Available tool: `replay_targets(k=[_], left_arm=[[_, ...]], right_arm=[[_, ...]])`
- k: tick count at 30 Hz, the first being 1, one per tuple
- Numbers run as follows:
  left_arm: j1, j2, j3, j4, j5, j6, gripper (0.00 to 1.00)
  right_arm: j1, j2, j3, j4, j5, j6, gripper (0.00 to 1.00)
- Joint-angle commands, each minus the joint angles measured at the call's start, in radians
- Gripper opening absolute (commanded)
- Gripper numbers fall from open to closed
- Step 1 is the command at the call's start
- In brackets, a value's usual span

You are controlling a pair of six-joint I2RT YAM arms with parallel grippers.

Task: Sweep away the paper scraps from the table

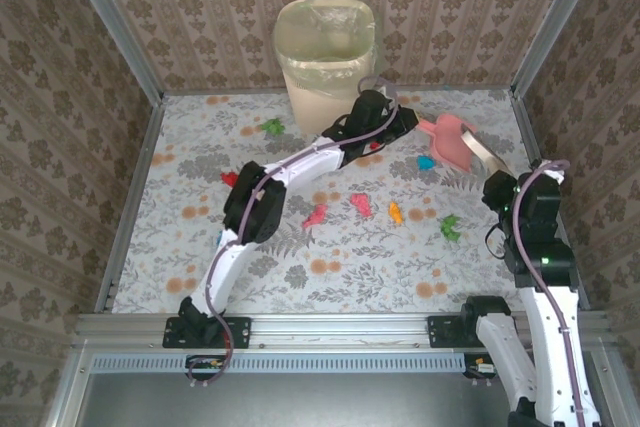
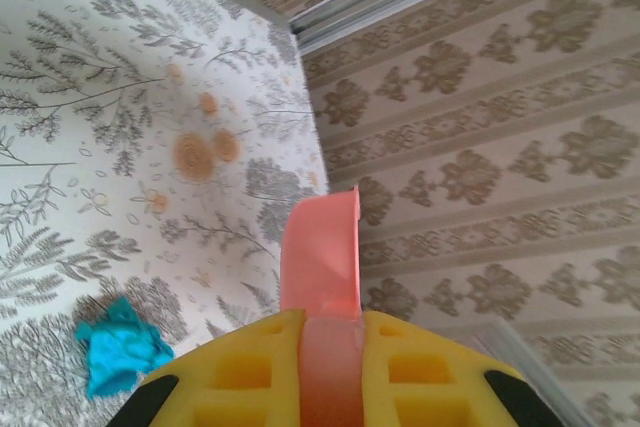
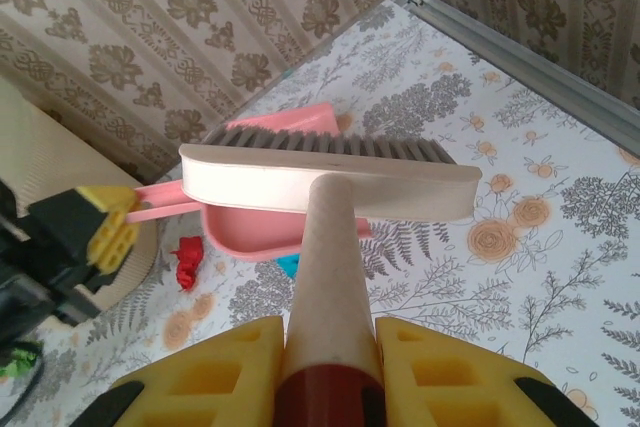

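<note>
Scraps [image 1: 360,204] are lying across the tabletop [image 1: 300,297], mostly left of the dustpan [image 1: 452,144]; left jaws are clamping its handle, right jaws the brush [image 3: 330,175].

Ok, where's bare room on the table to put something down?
Bare: the near strip of the table along the front rail, and the far-left corner left of the bin. Crowded: the middle, dotted with paper scraps, and far right around the dustpan and brush.
</note>
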State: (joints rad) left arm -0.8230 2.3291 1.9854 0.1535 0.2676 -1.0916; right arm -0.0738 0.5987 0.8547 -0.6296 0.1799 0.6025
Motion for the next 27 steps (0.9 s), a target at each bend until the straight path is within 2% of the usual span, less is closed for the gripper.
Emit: replay_targets(k=[1,9,13,17,20,22,25,27], left_arm=[[-0.010,-0.159,-0.141,0.113,-0.022,0.047,0.00],[-0.007,-0.564,-0.638,0.246,-0.135,0.063,0.00],[0.000,-0.823,-0.882,0.219,-0.236,0.086,0.00],[0.037,-1.082,-1.046,0.074,-0.303,0.085,0.00],[0.060,-1.295,-1.135,-0.090,-0.367,0.088,0.00],[0.072,-1.436,-1.184,-0.210,-0.426,0.087,0.00],[0.112,-1.646,-1.223,-0.433,-0.509,0.075,0.00],[0.156,-1.754,-1.227,-0.572,-0.529,0.073,0.00]], right_arm=[[-0.003,-0.050,0.027,-0.027,-0.009,0.013,0.00],[-0.003,-0.085,0.081,-0.040,-0.154,0.047,0.00],[-0.003,-0.069,0.080,0.003,-0.262,0.080,0.00],[0.005,-0.016,0.065,0.066,-0.388,0.114,0.00],[0.054,0.048,0.055,0.125,-0.444,0.129,0.00],[0.127,0.086,0.056,0.154,-0.417,0.112,0.00],[0.312,0.158,0.072,0.187,-0.302,0.061,0.00],[0.413,0.216,0.093,0.202,-0.271,0.028,0.00]])
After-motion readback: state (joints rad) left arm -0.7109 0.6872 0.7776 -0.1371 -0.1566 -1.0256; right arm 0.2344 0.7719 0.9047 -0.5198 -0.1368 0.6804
